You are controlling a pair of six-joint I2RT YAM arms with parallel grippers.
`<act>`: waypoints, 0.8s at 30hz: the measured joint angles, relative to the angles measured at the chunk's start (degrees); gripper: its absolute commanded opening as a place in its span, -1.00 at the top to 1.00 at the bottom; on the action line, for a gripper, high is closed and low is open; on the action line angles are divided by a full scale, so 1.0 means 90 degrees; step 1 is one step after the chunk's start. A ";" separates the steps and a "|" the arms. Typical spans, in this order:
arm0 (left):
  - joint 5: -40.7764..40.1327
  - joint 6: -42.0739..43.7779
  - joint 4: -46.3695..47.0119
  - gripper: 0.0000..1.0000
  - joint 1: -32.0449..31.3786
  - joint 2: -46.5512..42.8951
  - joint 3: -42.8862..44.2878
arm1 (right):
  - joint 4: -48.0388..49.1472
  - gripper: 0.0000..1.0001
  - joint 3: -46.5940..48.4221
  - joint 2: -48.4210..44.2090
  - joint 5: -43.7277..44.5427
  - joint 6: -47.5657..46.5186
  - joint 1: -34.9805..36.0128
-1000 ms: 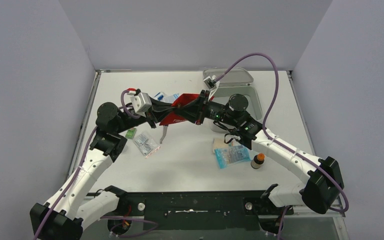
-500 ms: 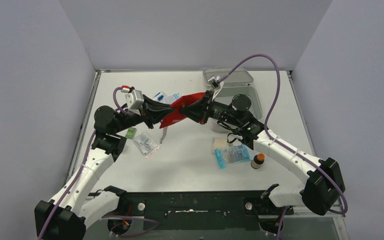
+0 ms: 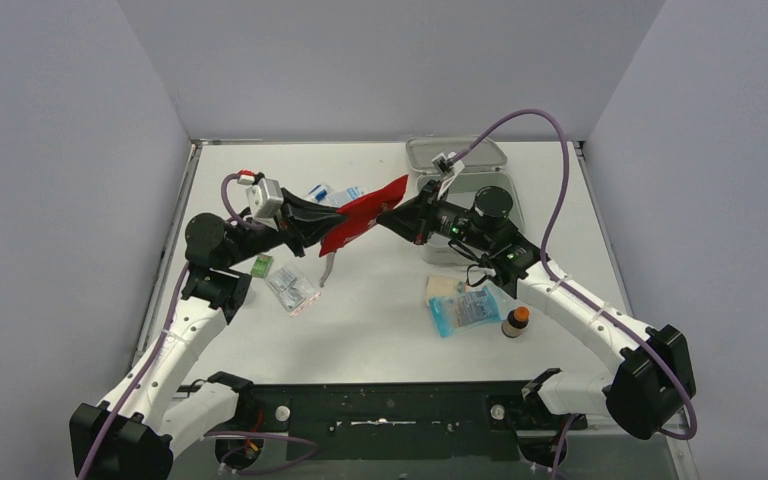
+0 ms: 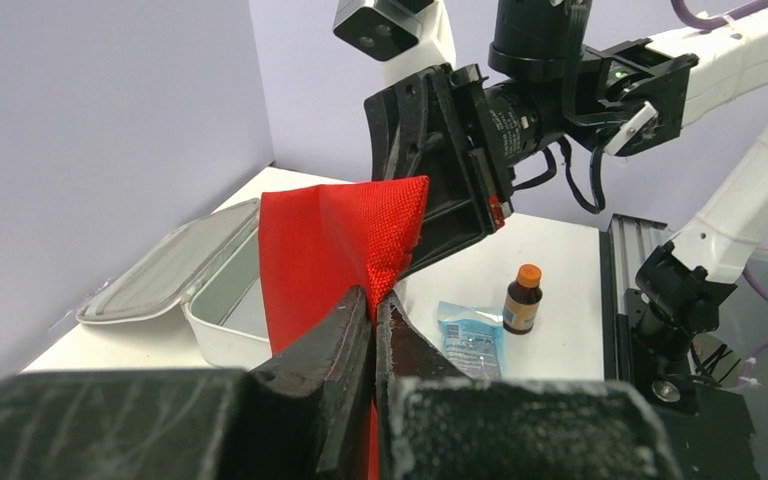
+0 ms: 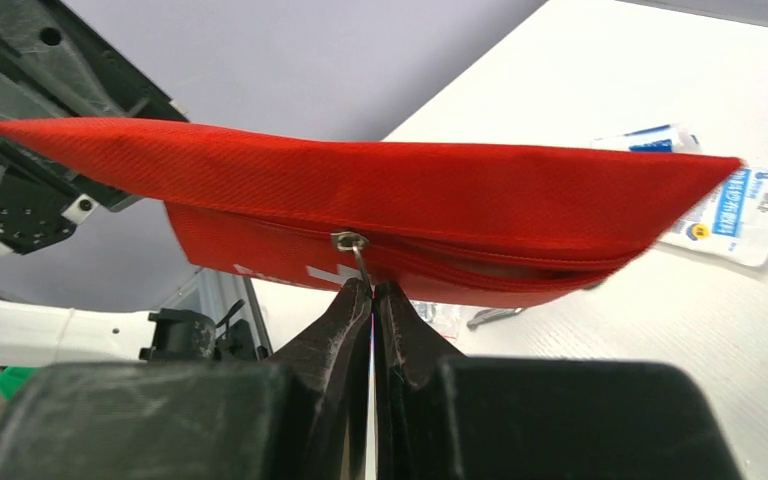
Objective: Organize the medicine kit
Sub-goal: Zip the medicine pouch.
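Observation:
The medicine kit [image 3: 490, 195] is a pale grey-white box at the back right with its lid [image 3: 457, 151] open; it also shows in the left wrist view [image 4: 222, 318]. A flat red pouch [image 3: 365, 213] hangs in the air between both grippers. My left gripper [image 3: 332, 222] is shut on the pouch's edge [image 4: 340, 250], its jaws [image 4: 372, 297] pinching the fabric. My right gripper [image 3: 388, 216] is shut on the pouch's metal zipper pull [image 5: 351, 246], seen just above its fingertips [image 5: 372, 287]. The zipper side of the pouch [image 5: 410, 200] faces the right wrist camera.
A brown bottle with an orange cap [image 3: 516, 321] and a blue packet [image 3: 465, 310] lie front right. A clear blister pack [image 3: 292, 291], a small green item [image 3: 261, 265] and metal tweezers [image 3: 327, 268] lie under the left arm. Blue-white sachets [image 3: 335, 193] lie behind the pouch.
My right gripper has drawn back to the right and away from the left gripper. The pouch has risen and stretched out between them. The left wrist has shifted slightly left.

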 measured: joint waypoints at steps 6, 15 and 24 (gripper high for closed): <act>0.0126 -0.0476 0.0313 1.00 0.0010 0.0000 0.0000 | -0.0236 1.00 -0.0005 -0.0010 0.0131 -0.0172 -0.0342; 0.0459 -0.1406 0.1013 1.00 0.0017 0.0017 0.0000 | -0.0316 1.00 -0.0041 -0.0002 0.0015 -0.0223 -0.1144; 0.0534 -0.2713 0.1999 1.00 0.0019 0.0488 0.0000 | -0.0032 0.78 -0.0073 0.0058 -0.0663 -0.0170 -0.1644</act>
